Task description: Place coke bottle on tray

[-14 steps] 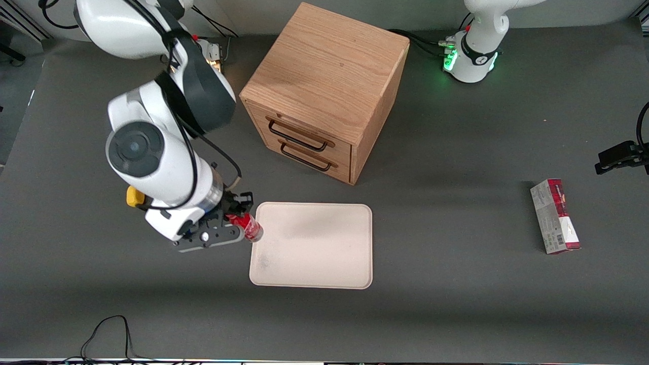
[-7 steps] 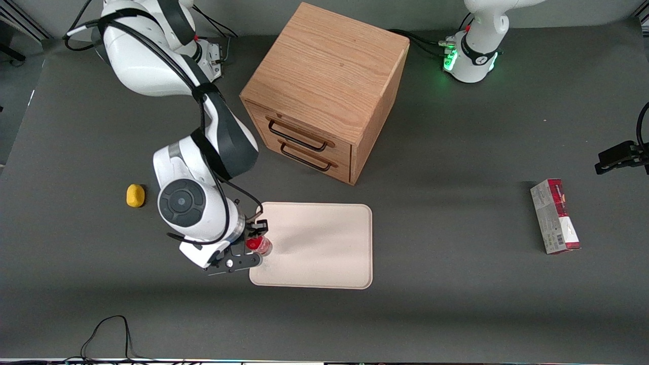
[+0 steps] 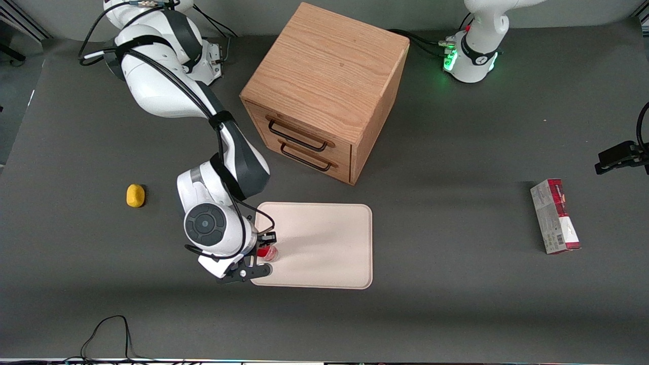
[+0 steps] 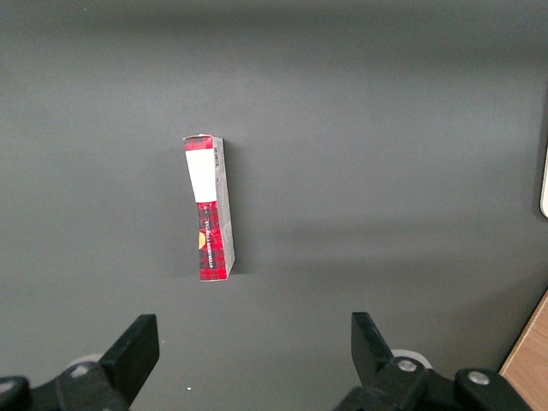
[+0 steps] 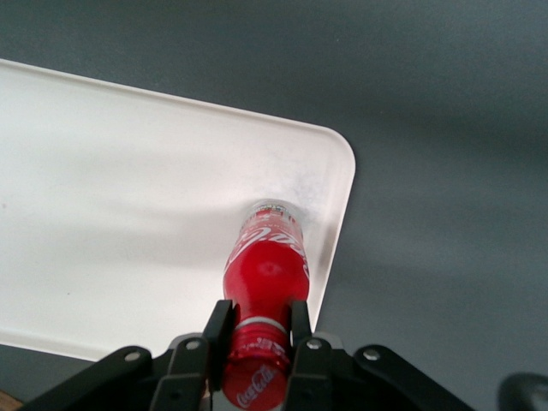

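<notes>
The right arm's black two-finger gripper (image 3: pixel 262 252) hangs over the corner of the large flat cream-white rectangular tray (image 3: pixel 324 243) that lies toward the working arm's end of the table and nearest the front camera. Its fingers are clamped on the neck of the tiny red coke bottle (image 3: pixel 267 252), just below the red cap. In the right wrist view the gripper (image 5: pixel 257 330) has one finger (image 5: pixel 217 330) on each side of the neck, and the coke bottle (image 5: pixel 265 265) reaches down from them with its white script label showing and its clear base over the tray (image 5: pixel 128 223), close inside the rounded corner (whether the base touches the surface cannot be told).

A wooden two-drawer box (image 3: pixel 324 91) with dark handles stands on the grey table (image 3: pixel 456 304), farther from the front camera than the tray and near it. A small yellow lump (image 3: pixel 135 195) lies toward the working arm's end of the table. A red-and-grey rectangular carton (image 3: pixel 554 216) lies flat toward the parked arm's end, well apart from the tray; the same carton (image 4: pixel 211 208) appears in the left wrist view.
</notes>
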### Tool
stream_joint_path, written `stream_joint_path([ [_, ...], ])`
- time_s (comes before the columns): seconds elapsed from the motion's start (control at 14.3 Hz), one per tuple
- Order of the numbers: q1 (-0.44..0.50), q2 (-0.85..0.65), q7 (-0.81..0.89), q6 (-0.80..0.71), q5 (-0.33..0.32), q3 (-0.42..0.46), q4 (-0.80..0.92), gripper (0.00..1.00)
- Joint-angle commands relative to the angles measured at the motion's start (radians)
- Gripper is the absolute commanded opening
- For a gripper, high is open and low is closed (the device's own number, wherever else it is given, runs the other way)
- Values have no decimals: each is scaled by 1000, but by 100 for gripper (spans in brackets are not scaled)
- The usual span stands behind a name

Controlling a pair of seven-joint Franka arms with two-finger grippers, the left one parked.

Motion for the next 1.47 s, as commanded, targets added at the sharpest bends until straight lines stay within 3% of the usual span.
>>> stream_joint_path([
  [0.0, -1, -13, 2, 7, -16, 1, -3, 56],
  [0.07, 1, -13, 17, 9, -16, 1, -12, 72],
  [0.14, 1, -13, 22, 9, -16, 1, -15, 96],
  [0.21, 1, -13, 23, 9, -16, 1, -15, 100],
  [0.63, 1, -70, 31, -29, -12, 1, -19, 100],
  [0.91, 10, -243, 75, -213, -10, 1, -93, 100],
  [1.4, -1, -729, 68, -224, -4, -5, -570, 100],
])
